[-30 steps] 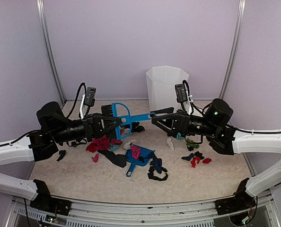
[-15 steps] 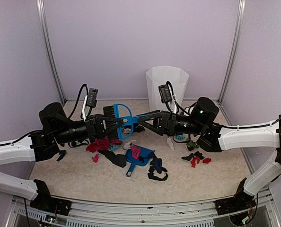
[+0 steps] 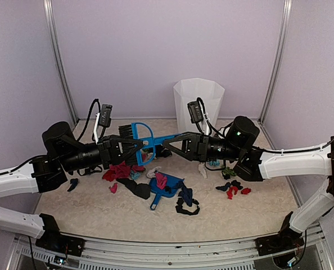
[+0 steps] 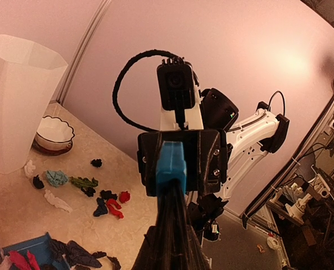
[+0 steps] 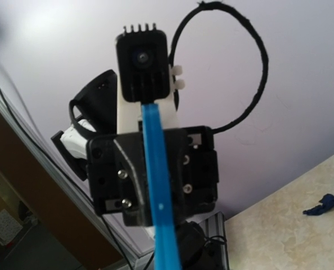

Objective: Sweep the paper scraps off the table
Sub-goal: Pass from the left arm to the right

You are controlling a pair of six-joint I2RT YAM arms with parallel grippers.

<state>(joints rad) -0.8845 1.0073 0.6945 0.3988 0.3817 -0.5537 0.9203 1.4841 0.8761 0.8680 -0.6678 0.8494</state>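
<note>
The blue brush [image 3: 138, 135] with black bristles hangs level above the table [image 3: 88, 208]. My left gripper [image 3: 134, 147] is shut on its bristle head; in the left wrist view the brush [image 4: 171, 164] fills the middle. My right gripper [image 3: 167, 144] faces it, jaws spread to either side of the blue handle [image 5: 158, 185], and looks open. Paper scraps lie below: a pink and red heap [image 3: 119, 170], black bits [image 3: 134, 188], red ones [image 3: 233, 191] and more to the right [image 4: 113, 205]. A blue dustpan [image 3: 168, 190] lies among them with scraps on it.
A white bin [image 3: 198, 104] stands at the back, behind the right gripper. A white scalloped bowl [image 4: 53, 132] sits beside the bin. A dark scrap [image 3: 72, 184] lies under the left arm. A blue scrap [image 5: 323, 205] lies on the table's left.
My right gripper has slid left along the brush handle, from its tip to near the head. The left arm and brush have barely moved.
</note>
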